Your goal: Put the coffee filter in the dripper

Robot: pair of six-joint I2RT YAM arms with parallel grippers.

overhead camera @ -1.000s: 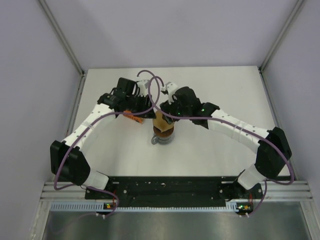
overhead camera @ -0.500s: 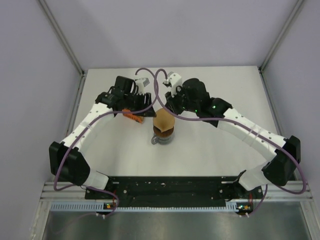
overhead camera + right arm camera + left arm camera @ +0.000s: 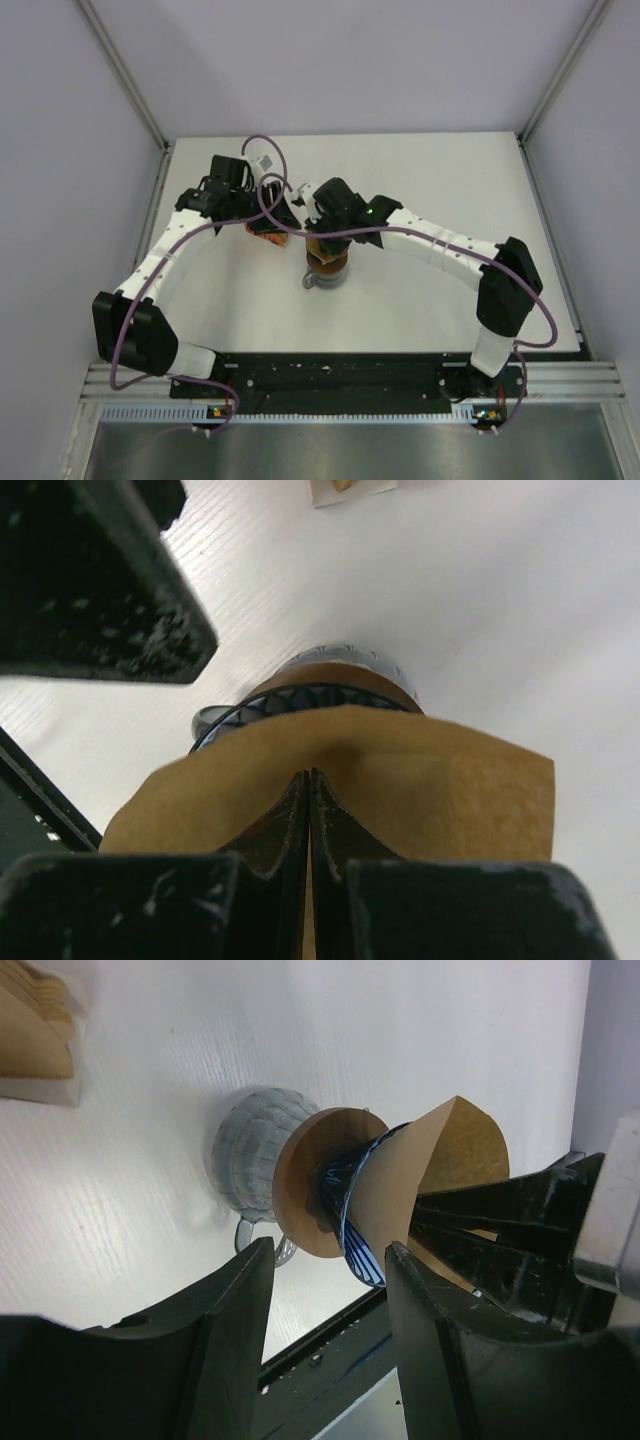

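Note:
The tan paper coffee filter (image 3: 430, 780) stands open in the blue ribbed dripper (image 3: 300, 695), its upper edge well above the rim. The dripper (image 3: 352, 1228) sits on a brown round ring (image 3: 300, 1190) over a glass jug (image 3: 250, 1150). My right gripper (image 3: 308, 775) is shut, its joined fingertips poking down into the filter's (image 3: 450, 1160) mouth against the paper. My left gripper (image 3: 330, 1260) is open and empty, just left of the dripper stack. In the top view the right gripper (image 3: 322, 232) hides most of the filter (image 3: 320, 249), with the left gripper (image 3: 283, 212) close beside it.
An orange-and-white pack of brown filters (image 3: 262, 231) lies on the white table under the left gripper; its end shows in the left wrist view (image 3: 35, 1040). The jug (image 3: 318, 283) stands mid-table. Grey walls (image 3: 90, 150) close in the sides and back.
The right gripper drew back from the filter, closed its jaws, then swung in again over the dripper with its tips in the filter. The left gripper shifted slightly left.

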